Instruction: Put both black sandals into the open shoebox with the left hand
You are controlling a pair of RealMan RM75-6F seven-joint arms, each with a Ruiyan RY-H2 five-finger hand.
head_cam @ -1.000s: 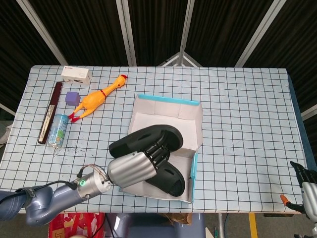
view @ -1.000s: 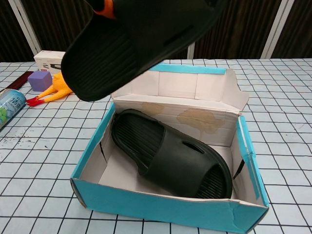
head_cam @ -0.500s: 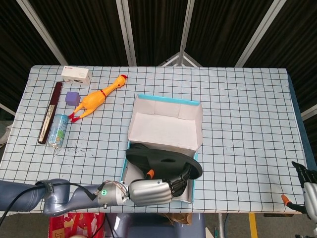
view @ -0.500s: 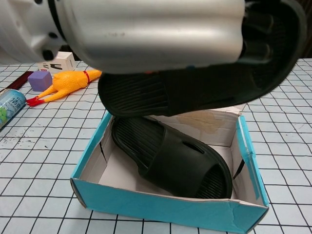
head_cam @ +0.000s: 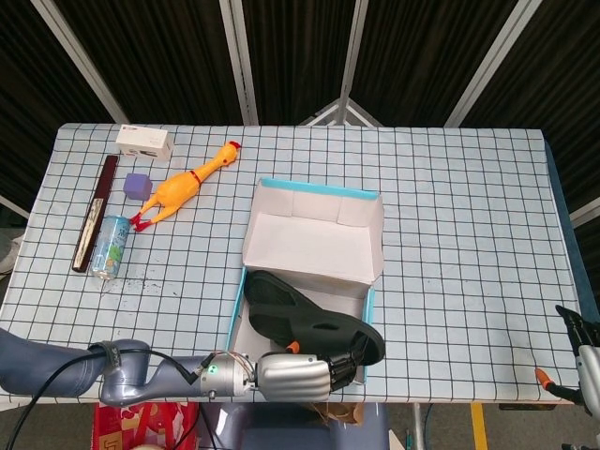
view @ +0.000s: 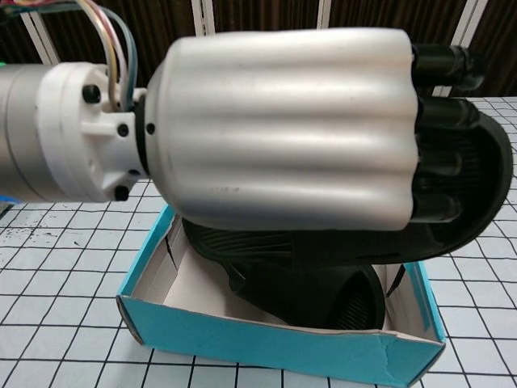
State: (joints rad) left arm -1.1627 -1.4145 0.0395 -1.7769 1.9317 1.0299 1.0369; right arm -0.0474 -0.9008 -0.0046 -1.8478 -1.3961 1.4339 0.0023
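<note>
Left hand (view: 283,137) fingers clamped on black sandal (head_cam: 309,319), over shoebox (view: 266,343), second sandal (view: 323,295) seemingly beneath

— What is sitting on the counter (head_cam: 469,216)?

— A checked cloth is covering it. The open shoebox (head_cam: 313,239) is standing near the front edge.

— And to the left?

— A rubber chicken (head_cam: 183,185), purple cube (head_cam: 138,185), white carton (head_cam: 144,142), dark flat bar (head_cam: 96,212) and a can (head_cam: 110,246) lying on its side.
</note>
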